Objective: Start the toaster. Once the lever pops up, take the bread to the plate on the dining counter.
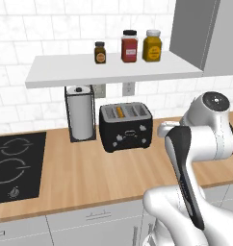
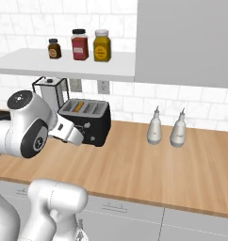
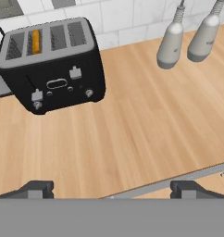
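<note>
- The toaster (image 3: 53,65) stood at the back edge of the wood counter (image 3: 146,129), against the tiled wall, just beside a paper-towel holder (image 1: 81,113).
- The bread (image 3: 36,40) sat sunk in the second slot from the holder's end, only its orange-brown top showing.
- Two levers showed on the toaster's front, the left one (image 3: 37,95) lower than the right (image 3: 75,72); which one served the bread's slot could not be told.
- The gripper (image 3: 112,190) hung over the counter's front edge, jaws wide and empty, well apart from the toaster.
- The toaster looked rigid and heavy enough to stay put under a downward push on a lever; that small knob would probably be slippery.
- The slice was likely light, stiff once toasted and crumbly, best pinched across its thin faces at the top edge.
- Three labelled jars (image 1: 129,46) stood on the shelf (image 1: 65,69) above; their writing and the toaster's white marks were too small to read.
</note>
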Tool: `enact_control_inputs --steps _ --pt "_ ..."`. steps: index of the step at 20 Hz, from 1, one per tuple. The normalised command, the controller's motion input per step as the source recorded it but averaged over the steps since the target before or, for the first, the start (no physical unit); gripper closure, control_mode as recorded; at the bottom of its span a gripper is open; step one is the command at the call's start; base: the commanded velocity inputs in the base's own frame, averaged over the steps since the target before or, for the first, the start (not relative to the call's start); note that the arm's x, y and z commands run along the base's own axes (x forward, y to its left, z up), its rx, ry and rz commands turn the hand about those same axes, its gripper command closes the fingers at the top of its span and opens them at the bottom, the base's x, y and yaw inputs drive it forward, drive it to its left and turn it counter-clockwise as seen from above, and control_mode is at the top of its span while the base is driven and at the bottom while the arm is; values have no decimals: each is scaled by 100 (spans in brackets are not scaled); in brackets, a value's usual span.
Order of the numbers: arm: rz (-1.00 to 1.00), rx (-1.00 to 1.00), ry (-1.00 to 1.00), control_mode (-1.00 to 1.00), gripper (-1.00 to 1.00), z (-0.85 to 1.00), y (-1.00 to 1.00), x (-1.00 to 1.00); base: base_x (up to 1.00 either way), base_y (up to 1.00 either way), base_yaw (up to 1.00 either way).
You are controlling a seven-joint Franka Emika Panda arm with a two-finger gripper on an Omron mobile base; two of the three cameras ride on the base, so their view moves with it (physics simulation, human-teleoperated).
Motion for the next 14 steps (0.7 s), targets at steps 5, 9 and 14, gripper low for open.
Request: enact_control_inputs --steps 5,9,14 --pt "0 0 0 -100 -100 0 0 0 0 0 0" --pt "0 0 0 -100 -100 0 0 0 0 0 0" --pt "0 0 0 -100 -100 0 0 0 0 0 0"
